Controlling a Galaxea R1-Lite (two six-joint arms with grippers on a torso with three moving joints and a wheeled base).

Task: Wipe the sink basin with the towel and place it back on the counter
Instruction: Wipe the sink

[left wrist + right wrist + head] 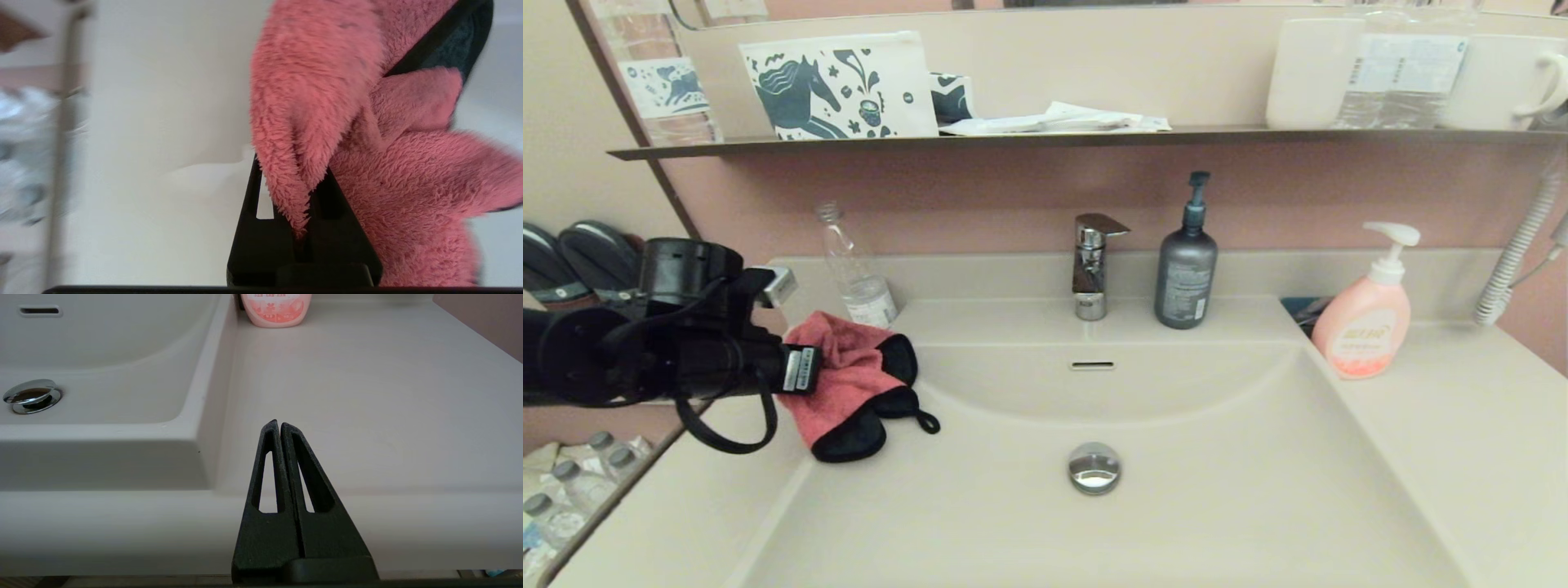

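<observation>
The coral-pink towel [845, 371] with black trim is bunched at the sink basin's [1217, 490] back left corner, over the rim and the counter [1462, 425]. My left gripper [805, 369] reaches in from the left and is shut on a fold of it. In the left wrist view the towel [408, 171] fills the space past the gripper [292, 171], and a pink flap is pinched between the black fingers [249, 220]. My right gripper [280, 424] is shut on nothing, low at the counter's [367, 396] front edge, right of the basin [102, 355]. The chrome drain plug [1094, 467] is uncovered.
A chrome faucet [1094, 261], a grey pump bottle [1186, 273] and a clear plastic bottle [858, 273] stand along the back edge. A pink soap dispenser [1368, 322] stands on the right counter. A shelf [1045, 137] overhangs above, and a coiled cord [1519, 253] hangs at far right.
</observation>
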